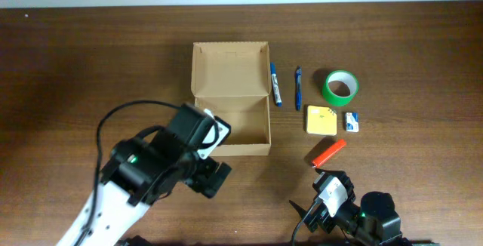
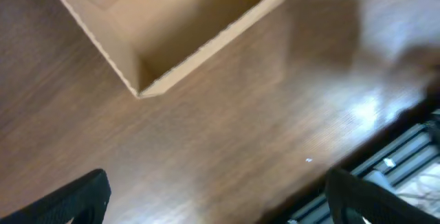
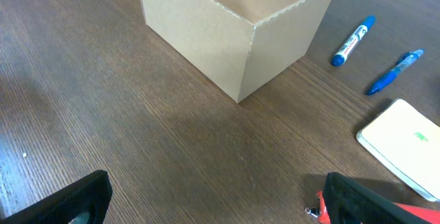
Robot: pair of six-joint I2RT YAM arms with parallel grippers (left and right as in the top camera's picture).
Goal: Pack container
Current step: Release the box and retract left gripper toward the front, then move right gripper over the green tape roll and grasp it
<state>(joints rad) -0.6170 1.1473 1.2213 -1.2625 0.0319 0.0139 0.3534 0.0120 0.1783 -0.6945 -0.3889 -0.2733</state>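
We hold the left gripper (image 2: 216, 198) wide open and empty just beside the open cardboard box (image 1: 241, 121), and the right gripper (image 3: 214, 198) likewise gapes empty.

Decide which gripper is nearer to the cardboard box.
Left. The left gripper hangs open just off the cardboard box, at its near left corner. The right gripper sits farther off, to the box's right and closer to the robot, by the orange item.

Even light, left wrist view blurred, glare on table (image 2: 364, 110)
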